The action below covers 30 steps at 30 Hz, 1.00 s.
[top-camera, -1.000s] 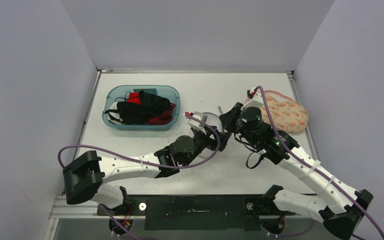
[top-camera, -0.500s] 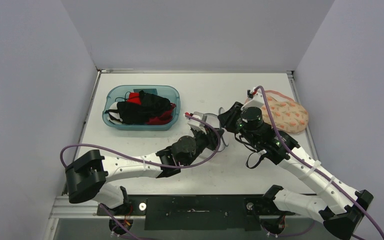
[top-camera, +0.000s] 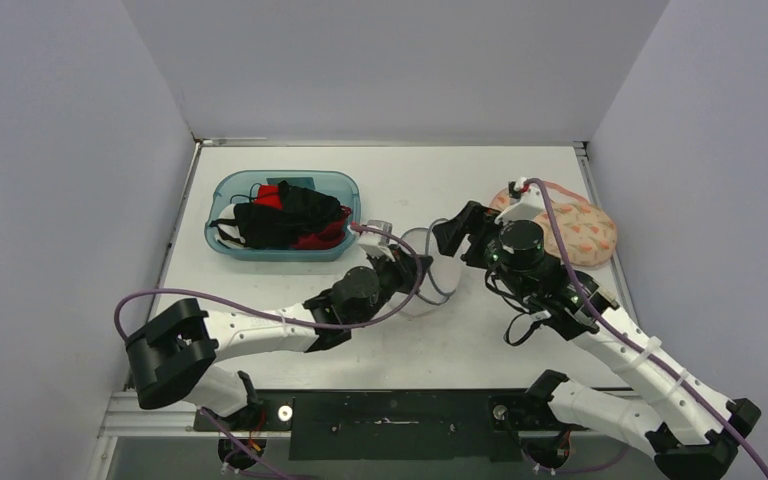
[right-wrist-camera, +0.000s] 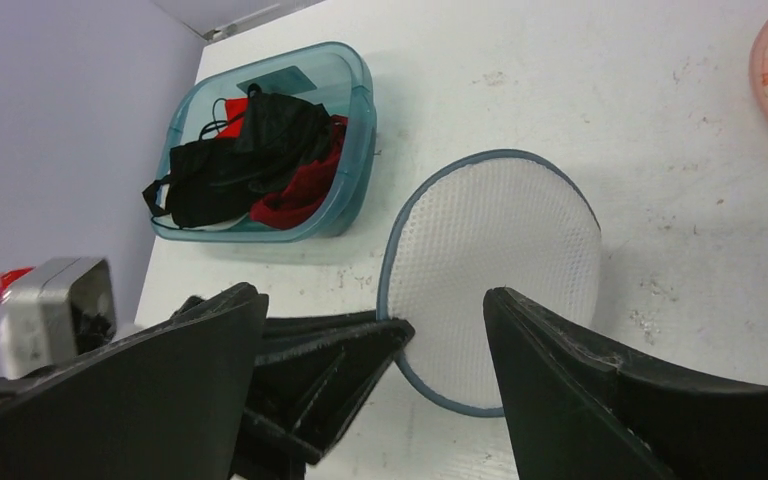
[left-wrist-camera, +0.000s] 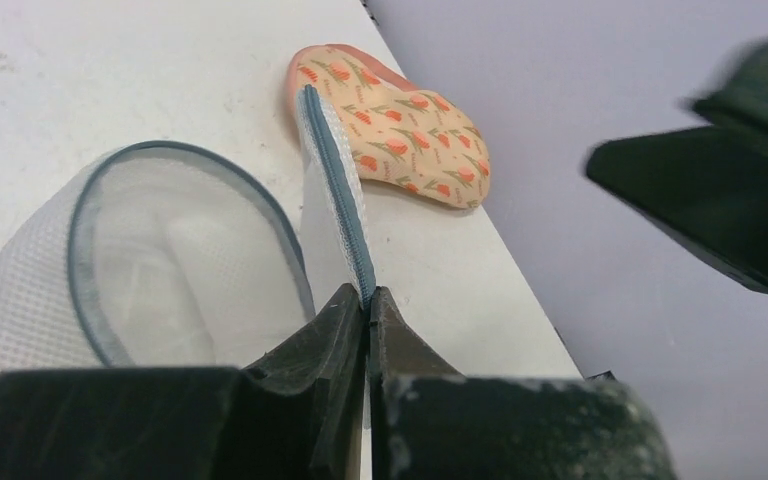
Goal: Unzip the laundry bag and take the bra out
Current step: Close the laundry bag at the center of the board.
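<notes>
The laundry bag [top-camera: 430, 272] is a round white mesh pouch with blue-grey trim, held up above mid-table; the right wrist view shows its flat mesh disc [right-wrist-camera: 505, 250]. My left gripper [top-camera: 412, 266] is shut on the bag's blue zipper edge [left-wrist-camera: 338, 205], which stands up between the closed fingertips [left-wrist-camera: 368, 297]. Just behind and to the right, my right gripper [top-camera: 457, 233] hovers open over the bag with nothing in it [right-wrist-camera: 372, 298]. The bra [top-camera: 572, 226], peach with a floral print, lies outside the bag at the back right [left-wrist-camera: 400, 130].
A teal bin [top-camera: 222, 243] holding black and red garments sits at the back left [right-wrist-camera: 358, 95]. Grey walls close in the table on three sides. The bra lies close to the right table edge.
My left gripper closed onto the bag's zipper edge. My right gripper opened, let go of the bag and drew back slightly to the right. The bag shifted slightly toward the left arm.
</notes>
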{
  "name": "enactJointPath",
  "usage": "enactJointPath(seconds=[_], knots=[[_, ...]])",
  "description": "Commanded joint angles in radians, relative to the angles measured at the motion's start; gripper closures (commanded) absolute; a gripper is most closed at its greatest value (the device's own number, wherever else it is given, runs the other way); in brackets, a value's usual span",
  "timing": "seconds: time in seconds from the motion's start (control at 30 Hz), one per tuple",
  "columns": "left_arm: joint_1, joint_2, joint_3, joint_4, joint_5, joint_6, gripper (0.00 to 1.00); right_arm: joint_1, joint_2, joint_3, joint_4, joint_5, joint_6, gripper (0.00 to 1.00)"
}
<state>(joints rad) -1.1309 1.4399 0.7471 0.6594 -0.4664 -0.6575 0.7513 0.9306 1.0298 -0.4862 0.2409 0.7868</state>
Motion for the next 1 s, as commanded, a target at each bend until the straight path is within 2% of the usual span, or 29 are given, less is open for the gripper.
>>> enactJointPath(seconds=[0.0, 0.2, 0.37, 0.5, 0.77, 0.97], knots=[[0.097, -0.053, -0.071, 0.119, 0.153, -0.185, 1.00, -0.007, -0.095, -0.061, 0.073, 0.020, -0.087, 0.18], [0.218, -0.068, -0.161, 0.167, 0.305, -0.310, 1.00, -0.010, -0.228, -0.281, 0.276, -0.092, -0.167, 0.18], [0.278, -0.036, -0.192, 0.165, 0.360, -0.345, 1.00, -0.024, -0.270, -0.426, 0.352, -0.086, -0.140, 0.19], [0.291, -0.013, -0.217, 0.177, 0.362, -0.353, 1.00, -0.088, -0.272, -0.540, 0.440, -0.163, -0.061, 0.18], [0.304, -0.014, -0.261, 0.190, 0.354, -0.357, 1.00, -0.354, -0.213, -0.785, 0.741, -0.499, 0.197, 0.19], [0.307, -0.031, -0.274, 0.189, 0.351, -0.353, 1.00, -0.383, -0.045, -0.917, 1.038, -0.563, 0.353, 0.20]])
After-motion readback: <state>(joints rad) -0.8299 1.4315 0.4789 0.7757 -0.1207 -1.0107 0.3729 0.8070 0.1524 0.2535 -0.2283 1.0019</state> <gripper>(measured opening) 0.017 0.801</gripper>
